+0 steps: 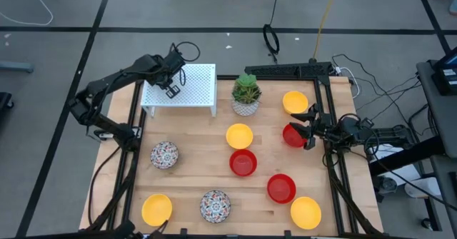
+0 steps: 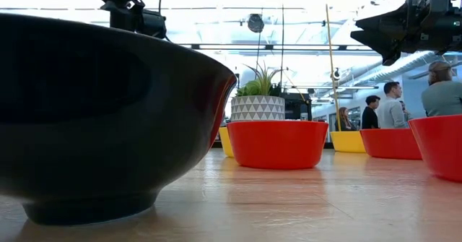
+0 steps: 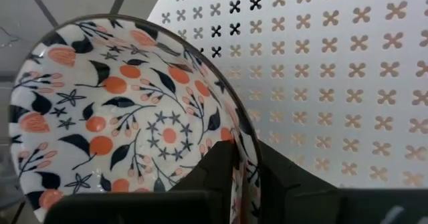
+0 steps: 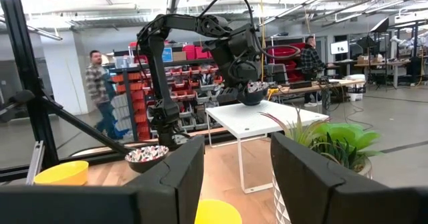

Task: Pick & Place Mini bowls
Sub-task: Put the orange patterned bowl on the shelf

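My left gripper [image 1: 171, 89] is hanging over the white perforated shelf [image 1: 196, 82] at the table's far left, and its fingers [image 3: 221, 174] are pinching the rim of a patterned bowl [image 3: 127, 110], nearly closed with just the thin wall between them; whether the bowl is touching the shelf top I cannot tell. Below the shelf, two more patterned bowls are sitting on the wooden table [image 1: 193, 171], one [image 1: 164, 155] near the left edge and one [image 1: 215, 205] at the near edge, with a yellow bowl [image 1: 156, 208] in the near-left corner. Toward the middle, the potted plant [image 1: 246, 94] is standing just beside the shelf, and a yellow bowl [image 1: 239, 135] and a red bowl [image 1: 243, 162] are lying in front of it. Farther right, another yellow bowl [image 1: 295, 102], a red bowl [image 1: 281, 187] and a yellow bowl [image 1: 305, 212] are spread along the edge. My right gripper [image 1: 308, 130] is hovering at a red bowl [image 1: 291, 135], fingers partly open and holding nothing.
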{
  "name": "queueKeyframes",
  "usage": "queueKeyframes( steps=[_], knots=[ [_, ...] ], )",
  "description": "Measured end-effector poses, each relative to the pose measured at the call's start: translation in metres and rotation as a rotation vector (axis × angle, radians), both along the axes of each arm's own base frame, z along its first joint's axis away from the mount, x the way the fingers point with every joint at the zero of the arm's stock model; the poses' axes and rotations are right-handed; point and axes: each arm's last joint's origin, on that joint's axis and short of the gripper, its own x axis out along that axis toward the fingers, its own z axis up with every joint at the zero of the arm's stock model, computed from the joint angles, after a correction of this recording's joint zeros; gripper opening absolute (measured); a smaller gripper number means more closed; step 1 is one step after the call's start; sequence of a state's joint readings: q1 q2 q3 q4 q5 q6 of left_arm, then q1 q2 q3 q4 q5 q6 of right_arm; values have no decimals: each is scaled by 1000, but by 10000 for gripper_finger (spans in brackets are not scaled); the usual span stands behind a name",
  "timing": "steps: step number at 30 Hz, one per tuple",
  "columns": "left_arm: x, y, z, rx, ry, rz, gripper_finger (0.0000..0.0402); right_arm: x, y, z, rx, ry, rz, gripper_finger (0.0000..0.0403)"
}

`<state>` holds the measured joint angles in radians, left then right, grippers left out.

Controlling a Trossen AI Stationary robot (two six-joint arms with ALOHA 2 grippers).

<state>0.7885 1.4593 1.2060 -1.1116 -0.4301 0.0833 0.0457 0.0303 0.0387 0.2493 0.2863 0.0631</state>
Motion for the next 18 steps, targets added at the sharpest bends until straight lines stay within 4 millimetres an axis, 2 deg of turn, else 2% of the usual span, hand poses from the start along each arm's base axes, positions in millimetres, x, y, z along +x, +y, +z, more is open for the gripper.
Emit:
queueKeyframes(
  steps=[11,18],
  knots=[
    [1,-12,-2,-66,74,-61,64,0,0,0,0,0,0,160],
    [-1,-16,-2,-37,159,-63,67,0,0,0,0,0,0,160]
  ],
)
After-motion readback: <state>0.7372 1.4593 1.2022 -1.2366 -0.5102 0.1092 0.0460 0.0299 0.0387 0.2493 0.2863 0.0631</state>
